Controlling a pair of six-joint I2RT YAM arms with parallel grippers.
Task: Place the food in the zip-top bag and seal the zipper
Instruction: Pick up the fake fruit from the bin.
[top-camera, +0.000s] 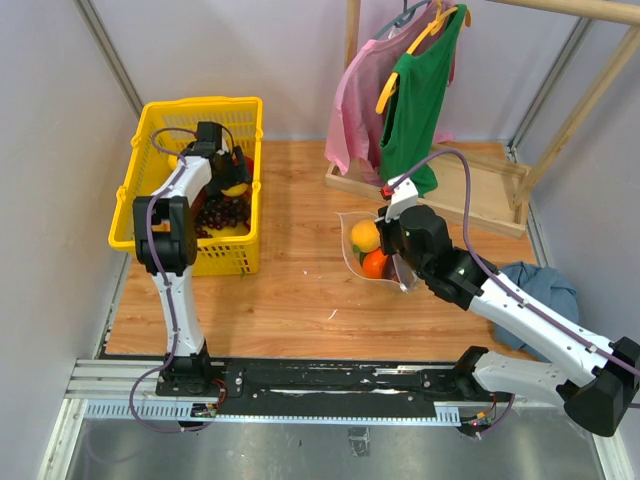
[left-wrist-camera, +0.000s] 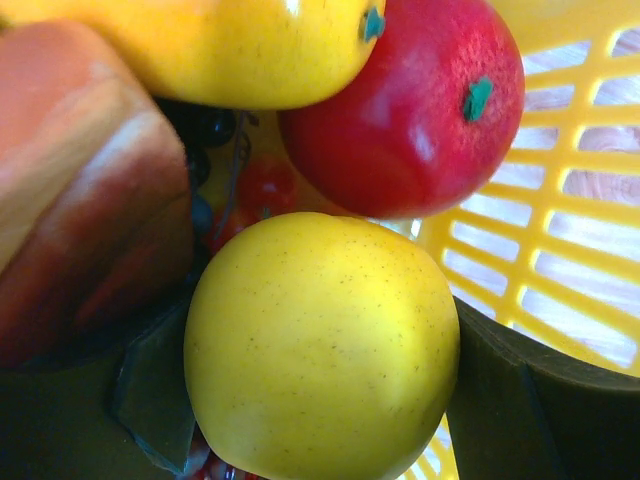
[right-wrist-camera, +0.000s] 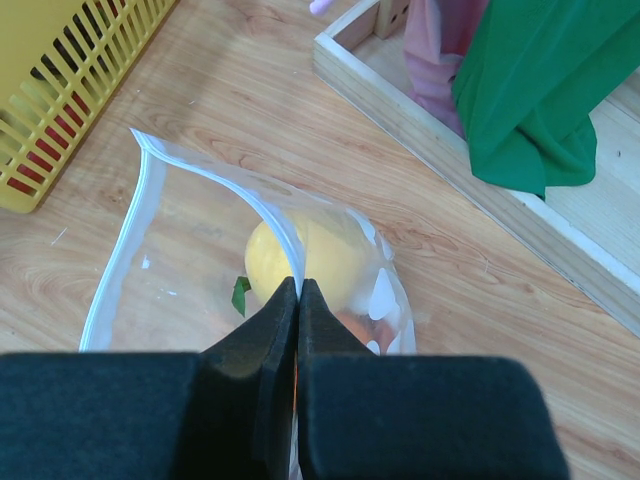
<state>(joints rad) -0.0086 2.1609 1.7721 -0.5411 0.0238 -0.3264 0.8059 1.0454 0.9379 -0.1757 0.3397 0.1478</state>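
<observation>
My left gripper clasps a yellow fruit down in the basket — the zip-top bag lies to its right, mouth facing the basket, rim pinched shut-tight in my right gripper.

Wooden worktop with clutter at its edges.
Yellow mesh basket at far left corner; wooden tray at far right corner, green shirt and pink shirt hanging over it; blue cloth by right edge.
</observation>
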